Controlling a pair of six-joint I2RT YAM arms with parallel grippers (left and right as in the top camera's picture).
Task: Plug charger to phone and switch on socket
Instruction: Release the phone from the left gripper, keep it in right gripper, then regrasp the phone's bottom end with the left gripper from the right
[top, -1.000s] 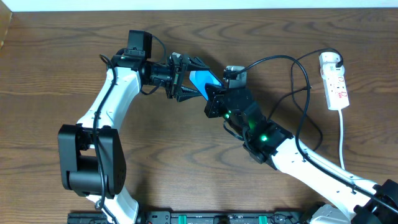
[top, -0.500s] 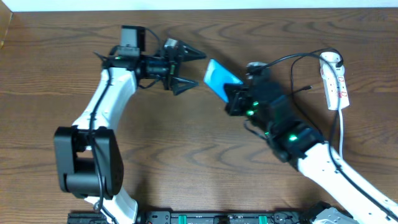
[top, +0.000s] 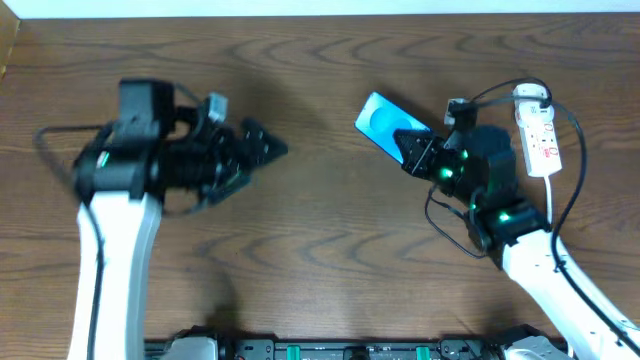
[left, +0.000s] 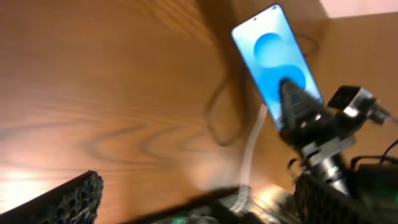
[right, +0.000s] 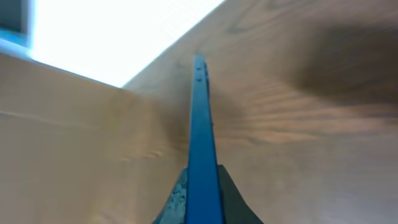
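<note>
Overhead view. The slim black-edged smartphone with cyan screen (top: 378, 117) has been carried rightward, nearer the white elongated power strip (top: 540, 135), and is held pinched at one end by the right gripper (top: 412, 148). The left gripper (top: 262, 150), fingers spread and empty, has been withdrawn well apart. Whether the thin black charger cable (top: 497, 88) is seated in the smartphone cannot be told; switching on is judged still to come.

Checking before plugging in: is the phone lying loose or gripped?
Gripped. The right gripper is shut on the phone; the right wrist view shows it edge-on between the fingers.
</note>
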